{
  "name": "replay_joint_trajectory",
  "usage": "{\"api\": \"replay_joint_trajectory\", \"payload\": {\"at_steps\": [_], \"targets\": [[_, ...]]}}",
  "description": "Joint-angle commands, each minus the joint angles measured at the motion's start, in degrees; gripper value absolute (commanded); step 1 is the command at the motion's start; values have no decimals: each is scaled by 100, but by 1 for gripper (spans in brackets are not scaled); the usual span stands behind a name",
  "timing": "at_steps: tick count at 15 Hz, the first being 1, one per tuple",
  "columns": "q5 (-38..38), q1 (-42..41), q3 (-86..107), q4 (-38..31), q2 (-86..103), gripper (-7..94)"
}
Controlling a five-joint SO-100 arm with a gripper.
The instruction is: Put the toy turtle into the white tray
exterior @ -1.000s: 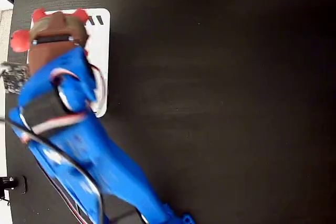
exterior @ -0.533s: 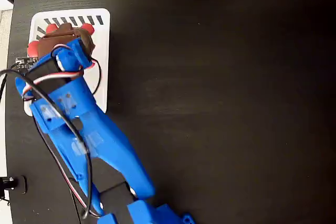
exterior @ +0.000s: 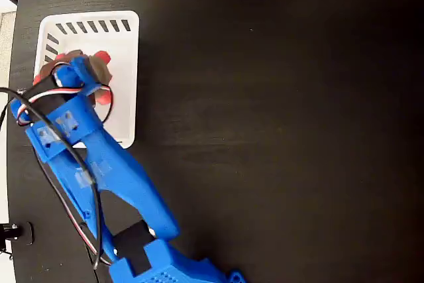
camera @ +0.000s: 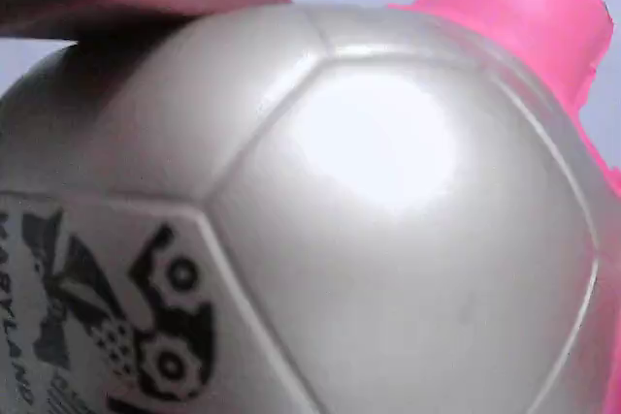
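in the fixed view we look straight down on a black table (exterior: 278, 130). the white tray (exterior: 124, 84) lies near the table's upper left corner, with a row of slanted slots along its top edge and more down its left side. the blue arm (exterior: 99, 170) reaches up from the bottom edge of the picture and covers the lower left part of the tray. the gripper (exterior: 78, 74) sits over the tray's middle, and the toy turtle (exterior: 101, 59) shows only as red-pink bits and a sliver of brownish shell peeking out around the blue head, inside the tray's outline. we cannot tell from here whether the turtle rests on the tray floor or hangs just above it, nor how the fingers stand, since the arm hides them

in the wrist view the toy turtle (camera: 369, 239) fills nearly the whole picture: a glossy grey-beige shell with panel seams, a black printed mark at the lower left, and a bright pink part at the upper right. a blurred pinkish shape lies across the top left, touching the shell. no fingers are clearly shown here, so we cannot tell whether they pinch the turtle or stand spread
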Motion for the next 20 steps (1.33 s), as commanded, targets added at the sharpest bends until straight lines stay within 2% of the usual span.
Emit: {"api": "replay_joint_trajectory", "payload": {"at_steps": [1,7,9,17,18,19,20], "targets": [[97,-167,-105,97,237,6],[44,-35,-123,211,237,51],[26,-26,-114,255,272,62],[105,-70,-123,404,615,62],[88,-53,-123,413,782,53],[70,-26,-123,439,967,39],[62,35,-114,448,1169,6]]}}
